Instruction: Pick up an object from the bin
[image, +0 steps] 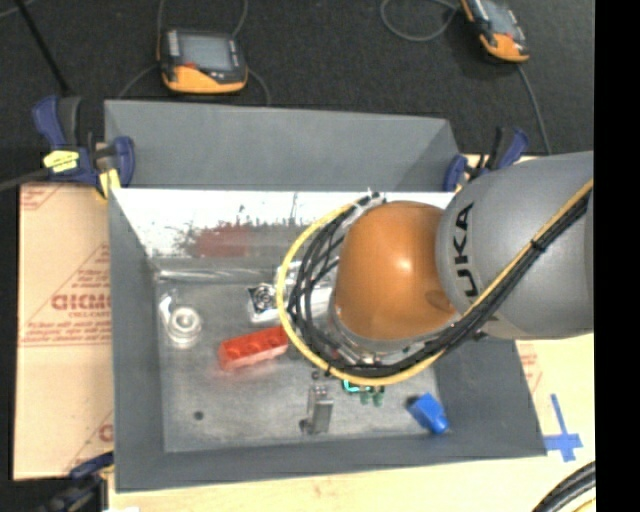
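While the orange cover (385, 270) hangs just beside the red block (255, 349), you cannot tell if the jaws are apart.

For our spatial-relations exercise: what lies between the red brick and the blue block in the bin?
In the camera view, the gripper and a small green thing lie between them.

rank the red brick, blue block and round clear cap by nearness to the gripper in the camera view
1. Red brick, just up-left of the gripper.
2. Blue block, off to its right.
3. Round clear cap, far left of the bin.
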